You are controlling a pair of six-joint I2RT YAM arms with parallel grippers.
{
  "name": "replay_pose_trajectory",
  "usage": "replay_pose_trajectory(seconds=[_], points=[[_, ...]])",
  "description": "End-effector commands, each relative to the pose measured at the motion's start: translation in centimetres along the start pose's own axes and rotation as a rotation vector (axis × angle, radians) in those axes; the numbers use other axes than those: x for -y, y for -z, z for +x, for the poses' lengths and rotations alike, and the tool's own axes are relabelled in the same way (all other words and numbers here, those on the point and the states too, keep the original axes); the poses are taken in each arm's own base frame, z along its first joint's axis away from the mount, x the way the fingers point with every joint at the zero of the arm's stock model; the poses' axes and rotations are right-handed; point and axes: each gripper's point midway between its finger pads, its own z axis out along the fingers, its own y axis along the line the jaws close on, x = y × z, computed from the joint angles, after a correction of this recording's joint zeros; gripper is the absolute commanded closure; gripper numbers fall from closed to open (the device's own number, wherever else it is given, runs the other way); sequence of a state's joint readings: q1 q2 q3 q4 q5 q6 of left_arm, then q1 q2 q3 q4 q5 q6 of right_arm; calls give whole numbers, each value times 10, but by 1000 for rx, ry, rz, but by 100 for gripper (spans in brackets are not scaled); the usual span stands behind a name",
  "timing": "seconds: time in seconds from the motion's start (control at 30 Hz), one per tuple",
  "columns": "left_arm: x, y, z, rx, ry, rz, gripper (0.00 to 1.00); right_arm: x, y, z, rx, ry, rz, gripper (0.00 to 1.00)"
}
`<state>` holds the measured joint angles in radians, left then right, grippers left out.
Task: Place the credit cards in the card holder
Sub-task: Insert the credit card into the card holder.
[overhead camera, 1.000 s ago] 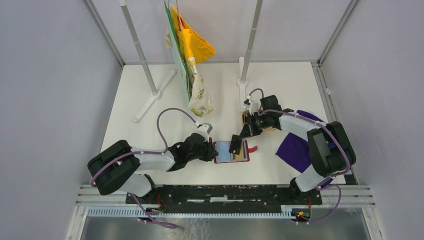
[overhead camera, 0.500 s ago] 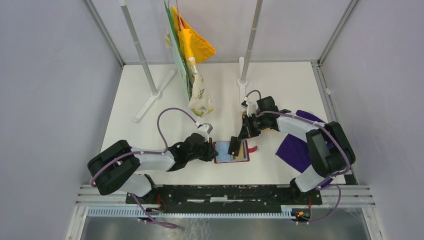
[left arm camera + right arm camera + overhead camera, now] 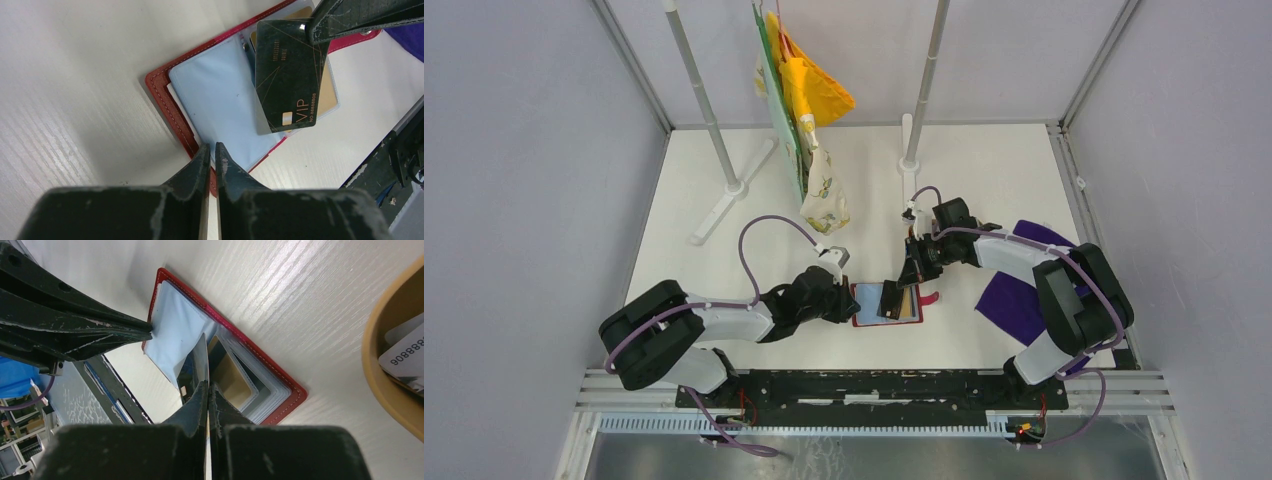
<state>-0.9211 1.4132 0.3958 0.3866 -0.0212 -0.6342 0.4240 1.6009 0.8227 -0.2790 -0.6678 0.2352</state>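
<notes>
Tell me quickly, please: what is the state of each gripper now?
Left gripper: closed, pinching the edge of the card holder.
Right gripper: closed, holding a black card.

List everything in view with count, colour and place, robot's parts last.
dark-red leather-like folding card holder: one, open on the table between the grippers
black rectangular card with gold VIP print: one, held tilted over the holder
tan card: one, in a holder slot
oval wooden tray: one, brown, beside the holder
white printed cards: at least two, in the tray
purple cloth: one, under the right arm
hanging fabrics: yellow, green, patterned, far side
grey metal poles: two, far side
white table: one
left gripper: black, shut on the holder's edge
right gripper: black, shut on the black card
</notes>
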Motion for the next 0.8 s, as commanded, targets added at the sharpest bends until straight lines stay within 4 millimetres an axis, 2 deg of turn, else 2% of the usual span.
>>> replay_pose_trajectory(seconds=[0.0, 0.77], points=[[11, 0, -19, 49, -52, 35, 87, 4, 0, 0, 13, 23, 36, 100], [23, -1, -24, 54, -84, 90, 86, 4, -24, 0, -135, 6, 7, 100]])
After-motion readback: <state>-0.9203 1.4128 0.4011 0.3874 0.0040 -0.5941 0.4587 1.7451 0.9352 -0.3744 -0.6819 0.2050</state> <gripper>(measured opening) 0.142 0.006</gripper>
